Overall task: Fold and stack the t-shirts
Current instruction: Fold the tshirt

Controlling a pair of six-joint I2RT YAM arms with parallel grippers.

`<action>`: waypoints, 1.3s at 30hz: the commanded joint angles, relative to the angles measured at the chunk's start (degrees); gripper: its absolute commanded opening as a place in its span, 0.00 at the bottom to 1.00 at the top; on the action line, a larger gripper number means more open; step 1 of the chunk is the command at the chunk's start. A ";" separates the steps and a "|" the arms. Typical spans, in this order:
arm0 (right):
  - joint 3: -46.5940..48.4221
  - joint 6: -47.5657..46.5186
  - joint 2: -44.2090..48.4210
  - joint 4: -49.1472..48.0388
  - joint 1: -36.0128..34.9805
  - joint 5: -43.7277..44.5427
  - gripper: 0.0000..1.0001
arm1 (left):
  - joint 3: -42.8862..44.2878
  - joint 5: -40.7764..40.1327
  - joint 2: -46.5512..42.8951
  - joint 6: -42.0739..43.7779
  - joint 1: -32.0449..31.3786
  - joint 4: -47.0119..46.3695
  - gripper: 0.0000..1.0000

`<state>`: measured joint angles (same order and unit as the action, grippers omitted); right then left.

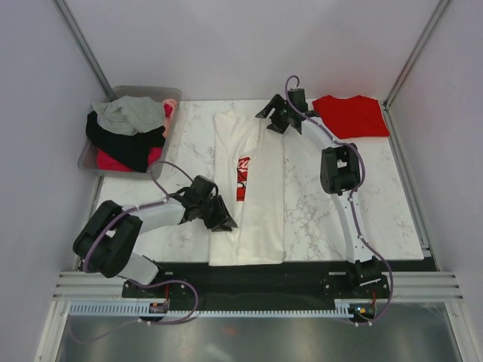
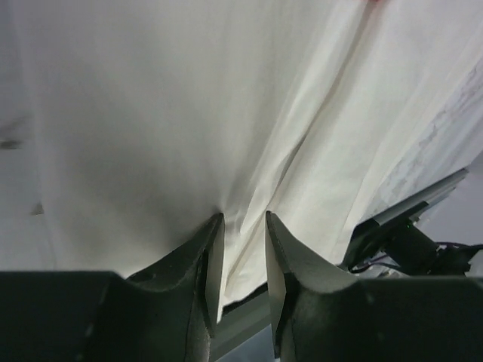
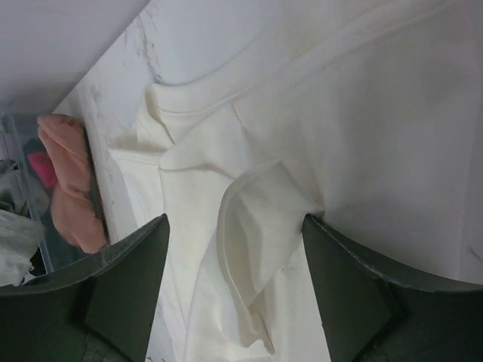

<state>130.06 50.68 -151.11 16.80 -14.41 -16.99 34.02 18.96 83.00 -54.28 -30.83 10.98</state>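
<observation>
Pale marble-look bench (image 1: 339, 219) with blank walls on three sides is what I'm working over. On the left wrist feed the left gripper (image 2: 243, 219) has its jaws drawn to a narrow slit. The creases of the cream tee (image 1: 260, 211) run together right at the fingertips, so I read it as pinching a thin layer of cloth rather than resting on it. It sits at the crease down the tee's middle, toward the near edge of the bench, which is where I'd want a hold for carrying the hem end up. The right gripper (image 3: 234, 219) is spread wide and holds nothing. A loose flap (image 3: 256, 226) of the same tee, a sleeve or shoulder fold as far as I can tell, lies between its fingers and touches one of them. That gripper is over the collar end by the far edge, placed, I'd guess, to tidy the flap or pin the top. The tee lies as a long strip down the middle of the bench from far edge to near edge, with a sliver of its red print (image 1: 243, 179) showing along the fold. I judge the lengthwise fold done and the crosswise one not yet. Further out, the red tee (image 1: 351, 115) lies folded flat in the far right corner, the likely base of the stack. A bin (image 1: 84, 154) in the far left corner holds a heap of clothes (image 1: 132, 113), well apart from both tees.
</observation>
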 commanded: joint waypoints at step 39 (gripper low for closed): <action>-109.11 6.00 100.62 3.58 -20.11 19.96 0.72 | -5.45 -18.79 -28.16 -8.73 -20.76 19.96 0.59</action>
<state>26.02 49.63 -56.82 16.12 -30.79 -3.55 29.43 1.89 55.00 -59.02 -50.41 34.98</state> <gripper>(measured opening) 0.730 0.594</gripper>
